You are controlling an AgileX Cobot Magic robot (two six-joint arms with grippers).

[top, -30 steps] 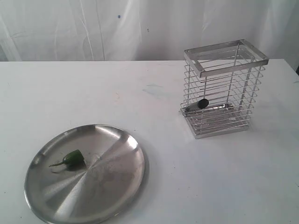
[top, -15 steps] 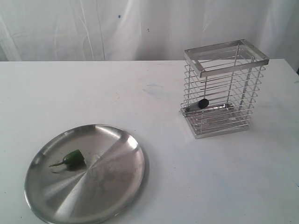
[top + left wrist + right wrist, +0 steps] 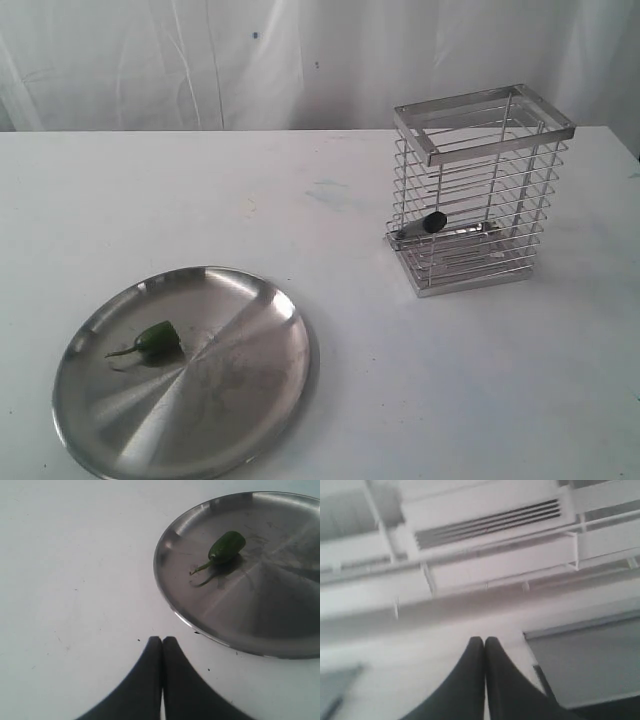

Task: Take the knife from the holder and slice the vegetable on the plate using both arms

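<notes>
No change since a second ago: black-handled knife in chrome wire holder, green pepper whole on round steel plate, both jaws closed empty; task evidently unstarted.

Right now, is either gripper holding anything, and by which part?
Nothing is held. The left gripper and right gripper are both shut and empty; the knife sits in the holder.

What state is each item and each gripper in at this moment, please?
holder: upright on the table.
knife: low inside the holder, not gripped.
plate: flat on the table.
vegetable: whole, uncut, lying on the plate.
left gripper: shut, empty, beside the plate.
right gripper: shut, empty, pointing away from the table.
</notes>
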